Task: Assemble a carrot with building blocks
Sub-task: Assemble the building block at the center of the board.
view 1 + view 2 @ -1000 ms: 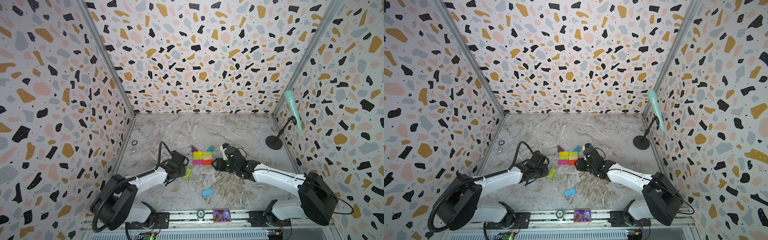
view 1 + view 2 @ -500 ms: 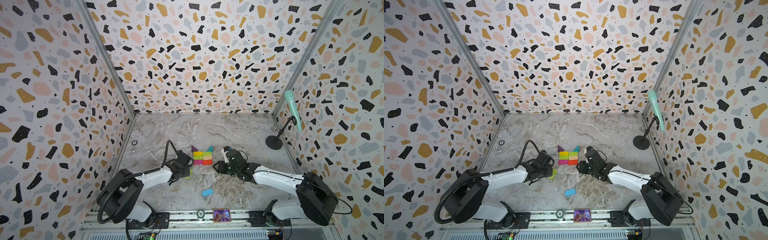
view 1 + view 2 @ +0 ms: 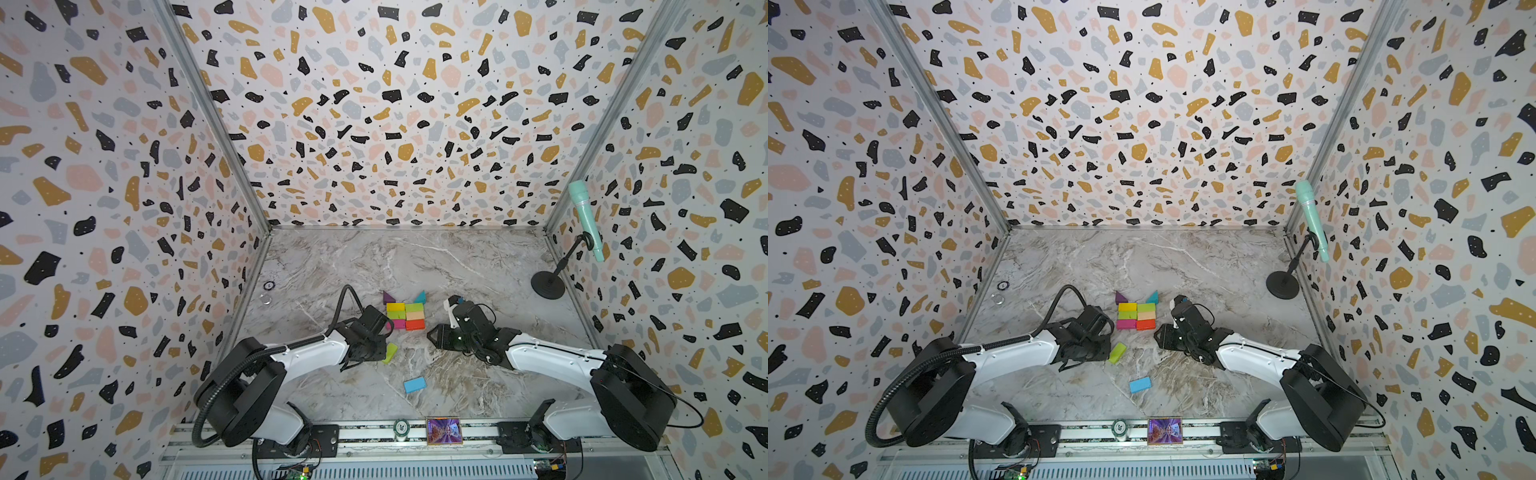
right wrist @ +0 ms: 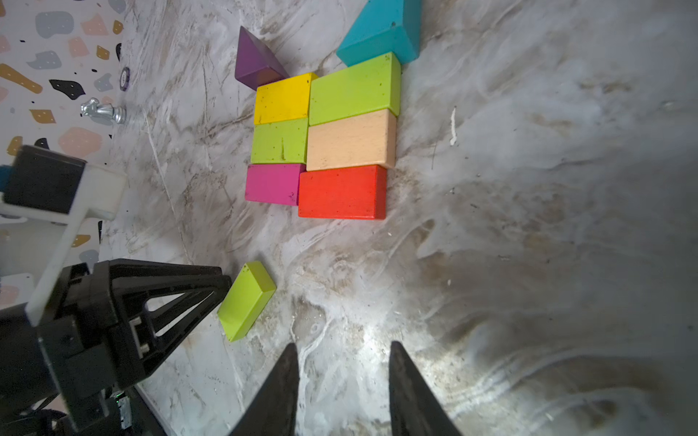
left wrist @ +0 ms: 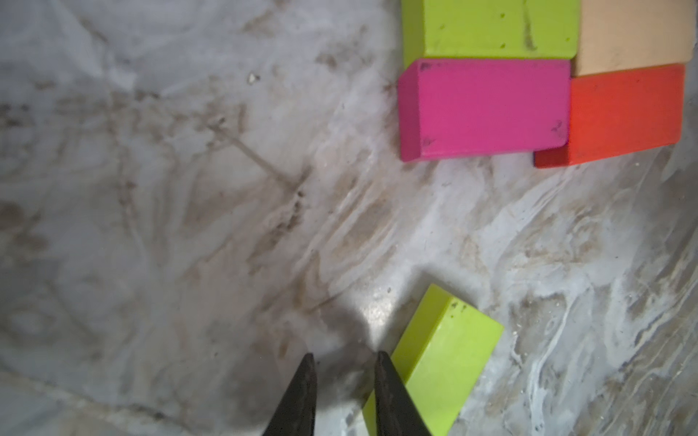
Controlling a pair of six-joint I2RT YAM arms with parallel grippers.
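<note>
Marble table (image 3: 457, 266) carries the carrot (image 3: 405, 316), its two-wide body laid and the narrow end not yet added. The left gripper (image 5: 345, 362), jaws narrowly parted and empty, sits just beside the loose lime green block (image 5: 438, 362). The right gripper (image 4: 343, 351) is likewise parted and empty. The left should open wider, straddle the block's narrow width, then set it square and centred under the body. The light blue block (image 3: 414, 384) lies nearer the front.
</note>
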